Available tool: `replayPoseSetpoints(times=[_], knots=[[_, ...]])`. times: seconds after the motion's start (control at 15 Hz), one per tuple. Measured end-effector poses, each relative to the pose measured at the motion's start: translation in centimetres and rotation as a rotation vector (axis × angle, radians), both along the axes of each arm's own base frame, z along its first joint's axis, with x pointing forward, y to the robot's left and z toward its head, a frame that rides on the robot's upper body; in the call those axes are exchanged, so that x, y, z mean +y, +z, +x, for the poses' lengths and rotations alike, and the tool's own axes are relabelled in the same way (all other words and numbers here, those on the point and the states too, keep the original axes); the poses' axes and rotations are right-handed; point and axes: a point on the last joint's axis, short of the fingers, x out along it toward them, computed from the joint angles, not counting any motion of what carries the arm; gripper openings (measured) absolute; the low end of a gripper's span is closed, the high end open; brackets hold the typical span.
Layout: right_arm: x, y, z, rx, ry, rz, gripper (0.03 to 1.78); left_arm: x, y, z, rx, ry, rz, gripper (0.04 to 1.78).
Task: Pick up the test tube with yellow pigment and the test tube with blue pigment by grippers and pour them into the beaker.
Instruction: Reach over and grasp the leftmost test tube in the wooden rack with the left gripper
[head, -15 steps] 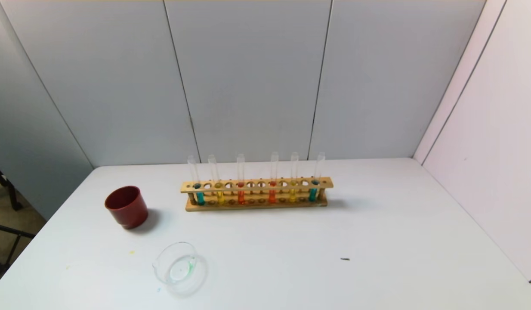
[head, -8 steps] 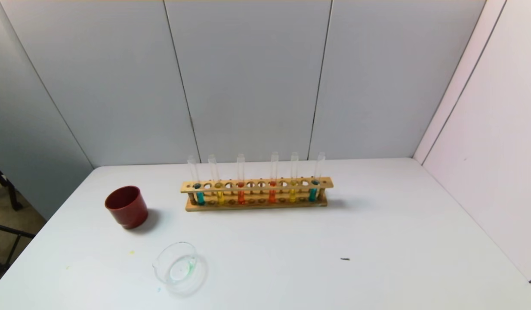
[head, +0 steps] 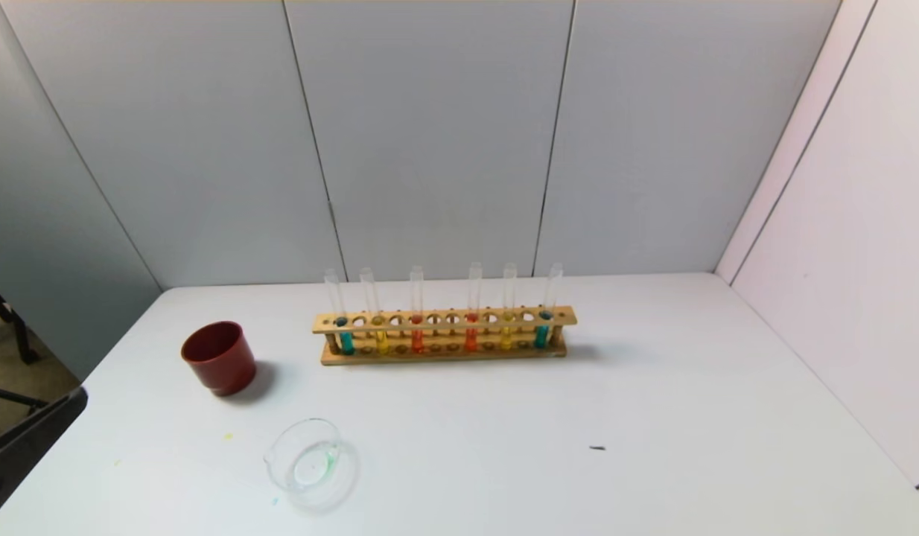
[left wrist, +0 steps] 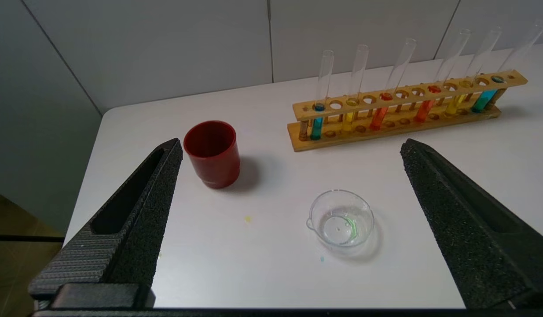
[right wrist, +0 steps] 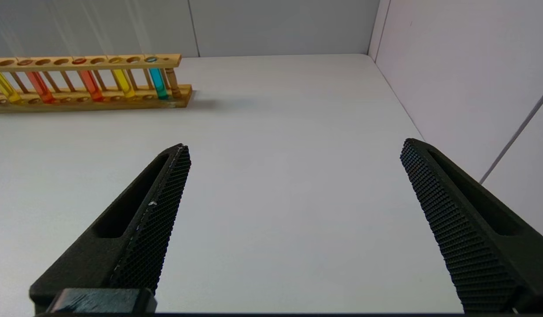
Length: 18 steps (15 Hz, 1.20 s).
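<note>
A wooden rack [head: 444,351] stands mid-table with several upright tubes. Tubes with blue pigment [head: 345,340] [head: 541,336] sit at its two ends. Just inside them stand the tubes with yellow pigment [head: 381,342] [head: 506,339], with two orange-red tubes between. The clear beaker [head: 307,463] sits near the front left, holding only a green trace. My left gripper [left wrist: 292,145] hovers open and empty at the table's front-left edge, facing the beaker [left wrist: 341,219] and the rack [left wrist: 408,127]. My right gripper [right wrist: 295,145] is open and empty over bare table, right of the rack [right wrist: 86,94].
A dark red cup [head: 220,359] stands left of the rack, behind the beaker. Grey panels wall the table at the back and right. Small yellow and blue spots mark the tabletop near the beaker. The left arm's black end [head: 27,447] shows at the head view's lower-left edge.
A black part of the left arm has come into the head view at the lower-left edge. Rack, tubes, beaker and cup have not moved.
</note>
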Motion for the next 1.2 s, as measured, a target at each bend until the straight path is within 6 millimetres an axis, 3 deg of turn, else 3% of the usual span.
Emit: replayPoseSetpoints(times=[0.47,0.87,1.2], knots=[[0.0,0.0,0.0,0.000,0.000,0.000,1.74,-1.2,2.0,10.0,0.051,-0.059,0.009,1.74],[0.0,0.0,0.0,0.000,0.000,0.000,1.74,-2.5,-0.4,17.3,0.098,-0.058,0.017,1.74],[0.0,0.0,0.0,0.000,0.000,0.000,1.74,-5.5,-4.1,21.5,0.133,-0.059,0.042,1.74]])
